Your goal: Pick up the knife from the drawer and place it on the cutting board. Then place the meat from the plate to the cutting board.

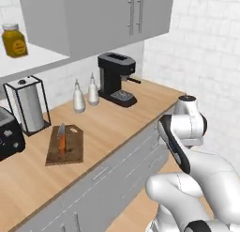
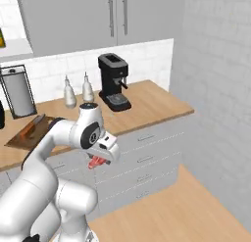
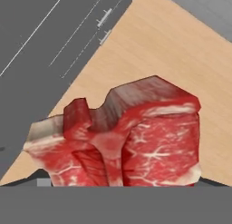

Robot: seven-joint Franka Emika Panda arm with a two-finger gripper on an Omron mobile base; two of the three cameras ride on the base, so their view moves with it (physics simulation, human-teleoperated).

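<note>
Nearby, coffee machine, paper towel holder

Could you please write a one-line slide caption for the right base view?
Claw carries the meat in front of the drawers, with the knife already on the cutting board.

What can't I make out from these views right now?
- Gripper fingertips: hidden by the meat in the hand view, tucked under the hand in the right base view.
- Cutting board: part hidden by the arm, right base view.
</note>
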